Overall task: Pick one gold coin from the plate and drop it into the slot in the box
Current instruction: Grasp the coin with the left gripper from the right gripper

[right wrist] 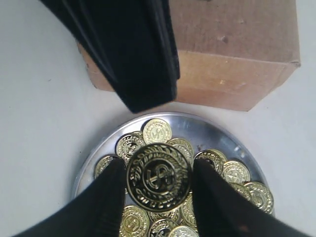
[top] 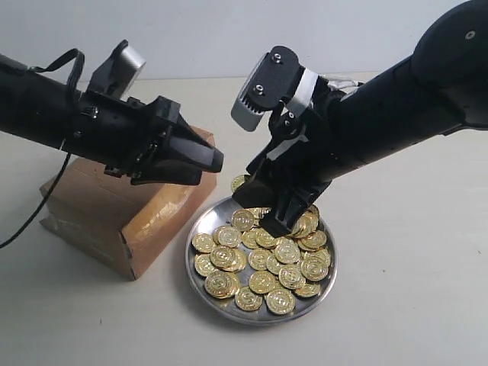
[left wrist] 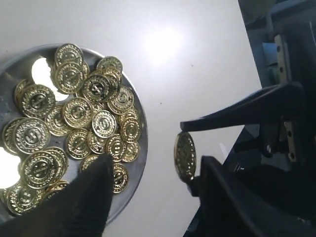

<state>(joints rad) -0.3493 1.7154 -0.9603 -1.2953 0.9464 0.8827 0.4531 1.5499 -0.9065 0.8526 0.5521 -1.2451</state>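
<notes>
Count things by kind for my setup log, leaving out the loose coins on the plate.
Hands: 2, the left hand and the right hand
Box: 1
Plate: 1
Coin held in the right hand: 1
Total: 5

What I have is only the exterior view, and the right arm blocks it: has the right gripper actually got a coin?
Observer: Yes. The right wrist view shows the right gripper shut on one gold coin, pinched by its edges, face toward the camera, over the plate.
Operator: Is it just one, and is it off the pile?
Observer: The left wrist view shows it edge-on: a single coin between the fingers, apart from the loose coins lying in the plate.
</notes>
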